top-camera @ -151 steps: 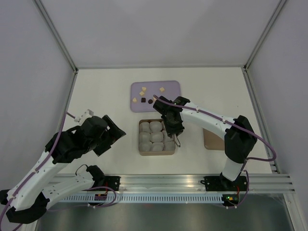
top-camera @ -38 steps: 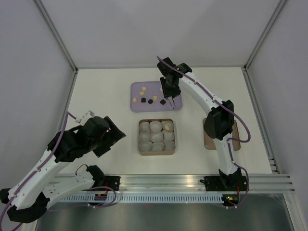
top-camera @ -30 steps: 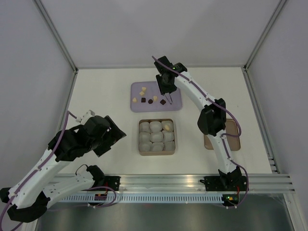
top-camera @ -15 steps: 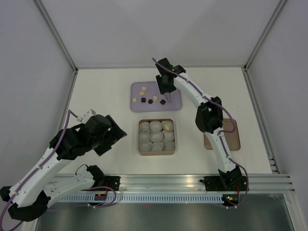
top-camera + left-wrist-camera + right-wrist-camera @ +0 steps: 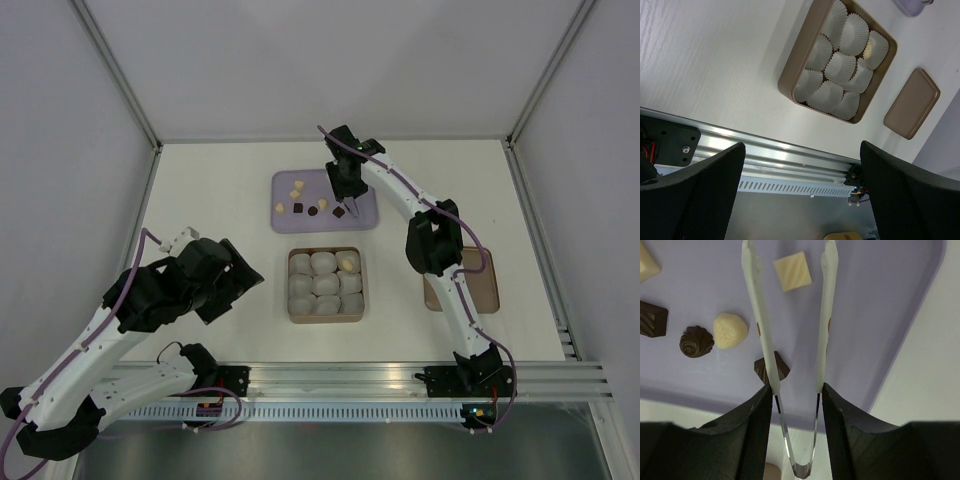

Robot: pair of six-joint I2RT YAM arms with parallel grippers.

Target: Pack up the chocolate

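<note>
Several chocolates lie on the purple tray (image 5: 325, 200): a cream square (image 5: 792, 271), a cream round one (image 5: 730, 330), a dark swirl (image 5: 696, 341), a dark bar (image 5: 651, 318) and a dark piece (image 5: 781, 369). My right gripper (image 5: 345, 186) hangs over the tray, part open, holding the silver tongs (image 5: 762, 315). The tongs are spread, with the cream square between their white tips. One cream chocolate (image 5: 348, 263) sits in the far right cup of the brown box (image 5: 296, 317). My left gripper (image 5: 235, 280) is open and empty, left of the box.
The box holds several white paper cups (image 5: 840, 65). Its brown lid (image 5: 474, 290) lies right of it and also shows in the left wrist view (image 5: 912, 103). An aluminium rail (image 5: 330, 378) runs along the near edge. Grey walls enclose the table.
Five seconds ago my right gripper held the tongs over the box; it has moved to the tray, leaving a cream chocolate in the cup. In the last second it barely shifted. The left arm is still.
</note>
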